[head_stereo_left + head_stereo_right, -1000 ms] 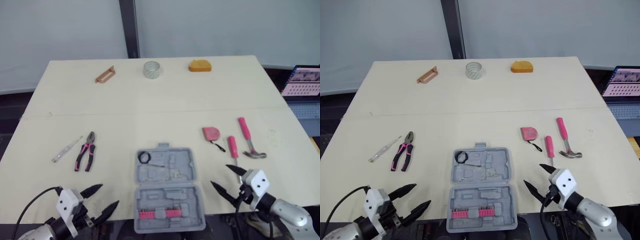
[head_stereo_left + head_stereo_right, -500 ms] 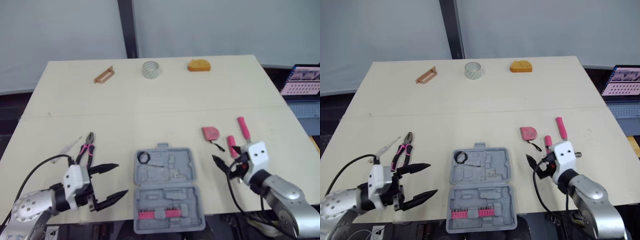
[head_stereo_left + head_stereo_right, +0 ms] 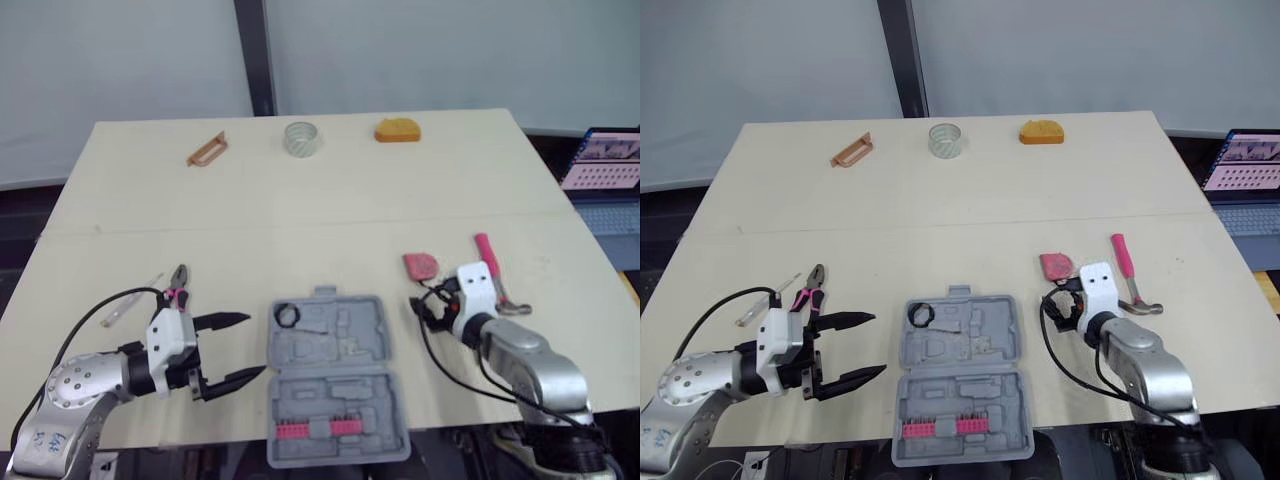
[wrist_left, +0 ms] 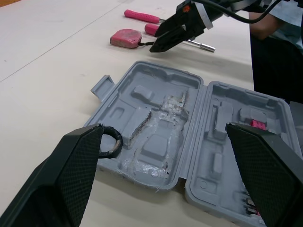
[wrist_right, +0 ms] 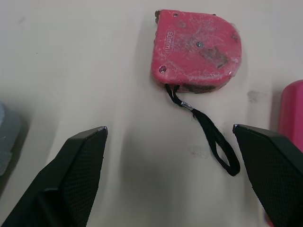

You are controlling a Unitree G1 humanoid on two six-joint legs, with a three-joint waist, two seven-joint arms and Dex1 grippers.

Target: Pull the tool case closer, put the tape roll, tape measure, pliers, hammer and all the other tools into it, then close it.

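Left of the case (image 3: 970,345) your pliers (image 3: 805,292) lie on the table (image 3: 940,200). Your left tool (image 3: 878,343) hangs just left of the case, fingers spread wide. The case lies open, with the tape roll (image 3: 945,140) well behind it. Right of the case your right tool (image 5: 169,126), also wide, faces the tape measure (image 5: 196,47). The hammer (image 3: 1127,270) lies farther right.

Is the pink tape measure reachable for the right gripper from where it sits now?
Probably yes. The right gripper is open and the tape measure lies just ahead of it on the table, with nothing between them but its own black strap.
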